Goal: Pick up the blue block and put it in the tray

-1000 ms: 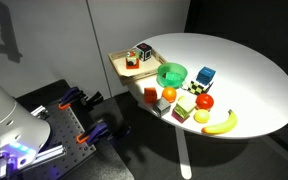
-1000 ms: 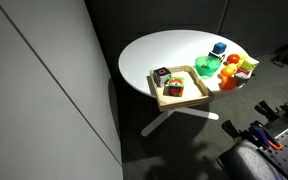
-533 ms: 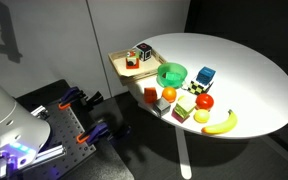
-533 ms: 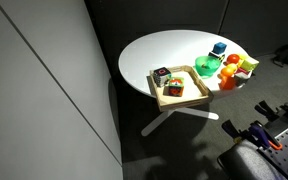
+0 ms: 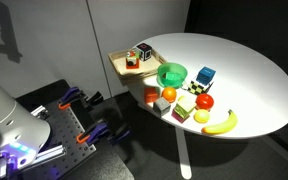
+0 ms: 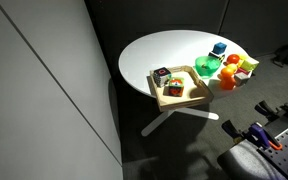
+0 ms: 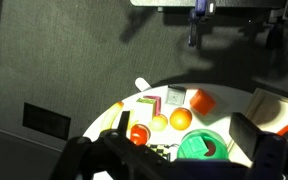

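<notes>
Round white table carries all the toys. Tan wooden tray sits at the table's edge and holds a red-and-white cube. Gripper, seen in the wrist view, hangs well above the table with its dark fingers spread wide and nothing between them. Green bowl stands near the tray. Blue block rests on a checkered block just beside the bowl, outside the tray.

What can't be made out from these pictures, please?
Blue block: small in both exterior views, its faces unreadable; not found in the wrist view, perhaps behind the dark gripper.
Gripper: wrist view only, dark, blurred, cut by the bottom edge, but plainly open.
Tray: cut by the wrist view's right edge; its toys are recognisable as cubes in the exterior views.
</notes>
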`<act>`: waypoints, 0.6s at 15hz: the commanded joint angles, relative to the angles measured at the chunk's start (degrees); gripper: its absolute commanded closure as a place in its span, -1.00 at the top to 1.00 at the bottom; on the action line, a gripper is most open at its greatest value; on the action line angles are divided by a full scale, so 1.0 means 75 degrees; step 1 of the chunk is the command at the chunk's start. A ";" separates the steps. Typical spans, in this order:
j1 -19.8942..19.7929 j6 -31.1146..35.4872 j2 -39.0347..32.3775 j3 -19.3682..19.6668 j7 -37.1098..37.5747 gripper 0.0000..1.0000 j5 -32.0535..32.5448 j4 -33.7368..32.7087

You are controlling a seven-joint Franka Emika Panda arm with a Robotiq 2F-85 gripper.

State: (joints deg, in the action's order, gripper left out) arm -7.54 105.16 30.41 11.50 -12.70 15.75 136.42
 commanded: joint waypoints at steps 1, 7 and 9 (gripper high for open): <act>0.0112 0.0642 -0.0567 -0.0017 0.0191 1.00 -0.0430 -0.0188; 0.0091 0.1841 -0.1532 0.0065 0.0154 1.00 -0.1297 -0.0378; 0.0045 0.2142 -0.1880 0.0079 0.0179 1.00 -0.1485 -0.0478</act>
State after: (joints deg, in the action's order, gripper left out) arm -6.85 119.05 20.52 11.70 -12.23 6.91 135.60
